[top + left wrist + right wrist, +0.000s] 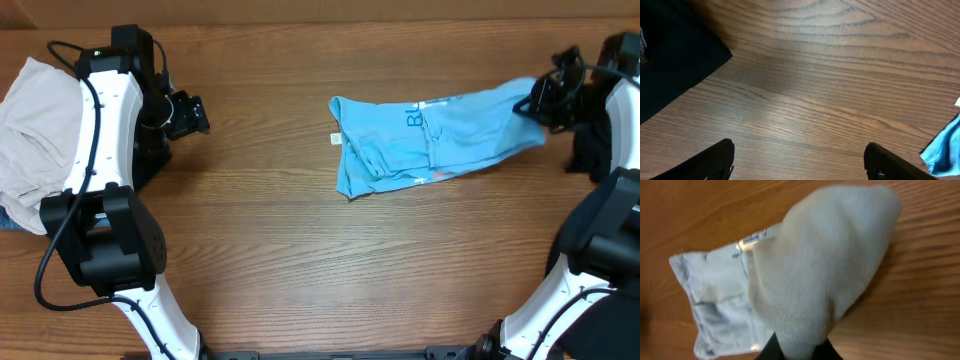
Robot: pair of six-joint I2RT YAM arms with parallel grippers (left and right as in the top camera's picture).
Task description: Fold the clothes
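wood-grain table (270,250), blue t-shirt (430,140) crumpled right of centre. my right claw (537,102) pinches its right end; my left claw (799,167) hangs wide open over wood. i judge this the spreading step: next, lift and draw it flat.

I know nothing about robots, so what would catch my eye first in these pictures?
A sky-blue T-shirt lies rumpled right of centre on the wooden table, its right end pinched in the right gripper. At the far left edge sits a heap of off-white clothes, and the left gripper hovers open over bare wood nearby.
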